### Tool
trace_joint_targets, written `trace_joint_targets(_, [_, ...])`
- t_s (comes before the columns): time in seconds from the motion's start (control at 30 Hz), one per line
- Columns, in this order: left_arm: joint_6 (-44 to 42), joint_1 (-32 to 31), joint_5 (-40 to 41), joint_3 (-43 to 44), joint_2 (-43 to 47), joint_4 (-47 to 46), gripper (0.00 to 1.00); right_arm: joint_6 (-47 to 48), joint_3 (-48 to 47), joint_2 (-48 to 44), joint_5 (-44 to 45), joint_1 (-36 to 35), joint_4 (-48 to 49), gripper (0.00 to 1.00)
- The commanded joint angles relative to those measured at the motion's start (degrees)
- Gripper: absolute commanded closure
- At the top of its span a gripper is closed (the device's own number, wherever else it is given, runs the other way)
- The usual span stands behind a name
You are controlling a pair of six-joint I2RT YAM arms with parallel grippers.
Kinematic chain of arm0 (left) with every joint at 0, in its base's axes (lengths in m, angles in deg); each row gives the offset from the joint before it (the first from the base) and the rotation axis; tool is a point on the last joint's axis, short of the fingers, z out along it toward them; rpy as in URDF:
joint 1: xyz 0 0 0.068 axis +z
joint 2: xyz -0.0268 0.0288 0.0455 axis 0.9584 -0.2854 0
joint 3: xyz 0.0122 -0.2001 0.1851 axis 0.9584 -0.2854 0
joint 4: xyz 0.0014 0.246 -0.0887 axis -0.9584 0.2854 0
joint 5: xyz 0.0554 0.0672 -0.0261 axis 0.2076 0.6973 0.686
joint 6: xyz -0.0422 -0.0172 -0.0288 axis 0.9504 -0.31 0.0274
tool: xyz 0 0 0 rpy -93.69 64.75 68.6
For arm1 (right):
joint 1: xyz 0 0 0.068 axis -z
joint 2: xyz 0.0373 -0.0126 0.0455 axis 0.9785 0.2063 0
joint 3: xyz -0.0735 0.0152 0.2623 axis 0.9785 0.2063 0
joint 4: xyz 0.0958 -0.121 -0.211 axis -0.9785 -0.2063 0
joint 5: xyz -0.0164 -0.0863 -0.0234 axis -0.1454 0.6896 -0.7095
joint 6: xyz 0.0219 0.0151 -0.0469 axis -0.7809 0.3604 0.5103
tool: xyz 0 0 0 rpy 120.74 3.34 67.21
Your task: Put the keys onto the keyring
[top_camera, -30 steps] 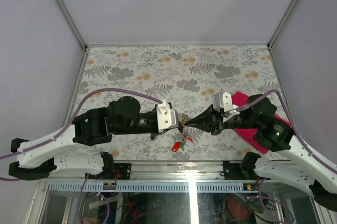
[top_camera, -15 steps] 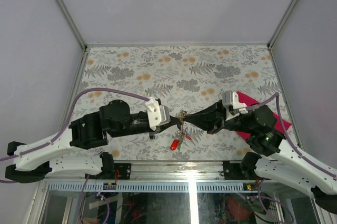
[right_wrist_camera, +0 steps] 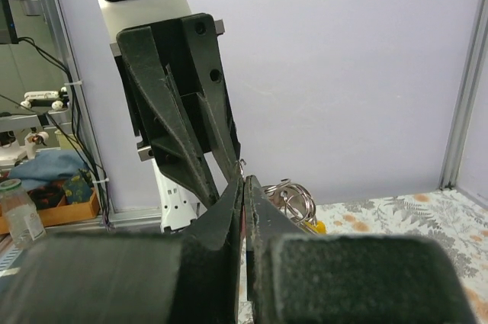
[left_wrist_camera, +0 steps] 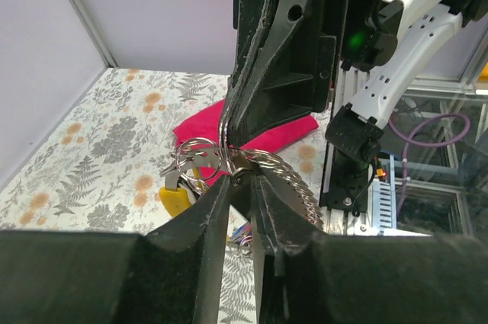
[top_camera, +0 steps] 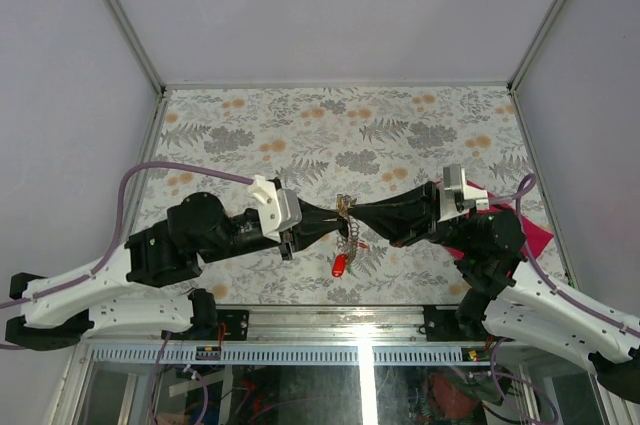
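**item:** keyring (top_camera: 348,227), a bundle of thin silvery loops, lifted off the table and hanging between the two sets of jaws, which meet tip to tip.
**right jaws:** pressed fully together, a strand of ring wire pinched at the tips.
**left jaws:** parted a crack, wire at the tips; whether they grip it cannot be told.
**keys:** red key (top_camera: 340,265) dangles from the bundle under the jaws. yellow key (left_wrist_camera: 172,199) sits just beside the left jaws and looks attached. others not made out.
**status:** judged partway; the count threaded is unclear.
**also:** magenta cloth (top_camera: 532,237) behind the right jaws.
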Motion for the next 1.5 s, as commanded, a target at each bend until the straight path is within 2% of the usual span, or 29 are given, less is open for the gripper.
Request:
trace_joint_targets(0.0, [1.25,-0.18,0.56,-0.61,2.25,-6.56,0.80,1.44,-2.57,-0.90,0.91,0.09,6.05,1.00])
trace_joint_targets(0.13, [1.43,-0.19,1.22,-0.57,3.83,-7.64,0.78,5.89,-5.10,-1.95,-2.00,0.08,-0.98,1.00])
trace_joint_targets(0.33, [1.86,-0.18,-0.42,-1.38,3.75,-9.76,0.75,8.20,-6.81,-2.30,-4.19,0.03,-5.24,1.00])
trace_joint_targets(0.9, [4.62,-0.19,-4.39,-3.86,1.56,-13.11,0.75,8.03,-7.18,-2.14,-5.77,0.08,-3.85,1.00])
trace_joint_targets(1.3, [4.42,-0.15,-3.98,-3.89,1.04,-12.99,0.79,6.45,-7.37,-1.66,-7.94,0.04,-1.90,1.00])
trace_joint_targets(1.47, [4.50,-0.19,-3.45,-4.07,1.05,-12.72,0.74,5.71,-7.34,-1.57,-8.83,0.09,-0.40,1.00])
